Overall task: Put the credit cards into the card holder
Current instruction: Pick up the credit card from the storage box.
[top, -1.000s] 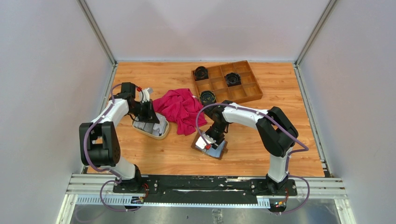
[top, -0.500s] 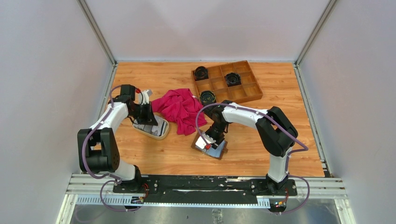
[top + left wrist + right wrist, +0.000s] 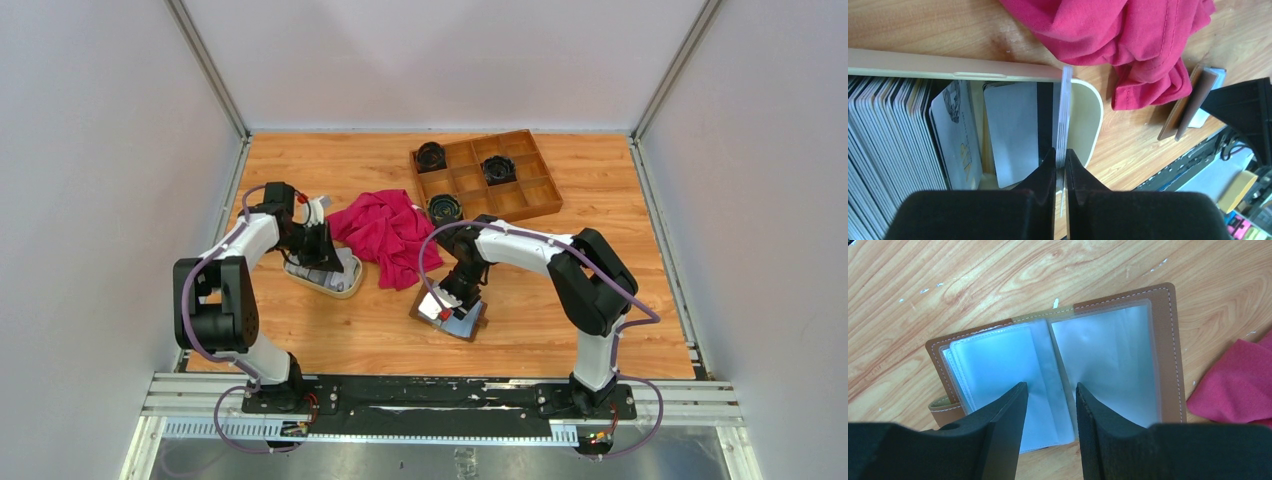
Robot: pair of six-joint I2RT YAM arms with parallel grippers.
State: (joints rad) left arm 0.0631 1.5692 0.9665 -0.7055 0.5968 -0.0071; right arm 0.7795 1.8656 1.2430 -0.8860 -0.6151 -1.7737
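Observation:
Several credit cards [image 3: 888, 140] stand on edge in a cream dish [image 3: 1089, 107] at the left of the table, and two lie flat [image 3: 1013, 130]. My left gripper [image 3: 1060, 155] is over the dish [image 3: 334, 284], shut on a thin bunch of cards [image 3: 1066, 110] seen edge-on. The brown card holder [image 3: 1169, 340] lies open on the table, its clear pockets [image 3: 1108, 355] facing up. My right gripper [image 3: 1048, 387] stands open right above it, one finger on either side of the fold. From above, the card holder [image 3: 474, 326] shows under the right gripper [image 3: 452, 300].
A crumpled red cloth [image 3: 385, 235] lies between the dish and the card holder, touching the dish's far side. A brown wooden compartment tray [image 3: 545, 195] with black round things [image 3: 497, 169] sits at the back right. Another black round thing [image 3: 444, 208] is in its front left compartment.
The left gripper has barely moved over the dish, still shut on the cards. The right arm has not moved.

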